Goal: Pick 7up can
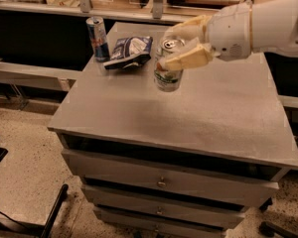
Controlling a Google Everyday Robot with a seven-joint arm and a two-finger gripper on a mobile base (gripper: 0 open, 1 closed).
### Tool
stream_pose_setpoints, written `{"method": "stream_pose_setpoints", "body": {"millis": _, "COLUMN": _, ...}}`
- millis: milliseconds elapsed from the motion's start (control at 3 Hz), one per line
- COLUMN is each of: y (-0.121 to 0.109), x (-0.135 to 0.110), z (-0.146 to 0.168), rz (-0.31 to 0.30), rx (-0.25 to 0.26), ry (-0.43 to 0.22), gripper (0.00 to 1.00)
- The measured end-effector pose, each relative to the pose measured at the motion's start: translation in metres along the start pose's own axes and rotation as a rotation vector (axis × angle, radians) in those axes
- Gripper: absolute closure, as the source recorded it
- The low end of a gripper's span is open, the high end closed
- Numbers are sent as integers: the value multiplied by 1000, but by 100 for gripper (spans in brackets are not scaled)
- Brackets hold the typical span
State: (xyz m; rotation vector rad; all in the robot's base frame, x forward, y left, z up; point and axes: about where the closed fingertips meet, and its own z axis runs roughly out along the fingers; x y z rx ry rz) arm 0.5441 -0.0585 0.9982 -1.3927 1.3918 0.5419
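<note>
Beside the chip bag and blue can, tool grips 7up can.

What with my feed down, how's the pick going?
Gripper shut on 7up can, held just above tabletop. Blue can, snack bag behind, apart. Nothing blocking.

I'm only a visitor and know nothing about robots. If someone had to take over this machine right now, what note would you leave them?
End effector: over the middle of the grey table, shut on the 7up can, with one finger on either side near its top.
7up can: slightly tilted and apparently clear of the tabletop.
Nearby: a blue-and-silver can stands at the table's back left, and a chip bag lies beside it. Both are apart from the end effector.
Done: the grasp, and seemingly the lift.
Left: raise the can further and check that the hold is firm.
</note>
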Motion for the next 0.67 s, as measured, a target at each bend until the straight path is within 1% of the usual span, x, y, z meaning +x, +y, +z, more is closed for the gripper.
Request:
{"method": "stream_pose_setpoints", "body": {"millis": 333, "y": -5, "x": -26, "z": 3, "rz": -41, "rx": -15, "ry": -31, "gripper": 100}}
{"method": "stream_pose_setpoints", "body": {"millis": 667, "y": -5, "x": -26, "z": 3, "rz": -41, "rx": -15, "ry": -31, "gripper": 100}}
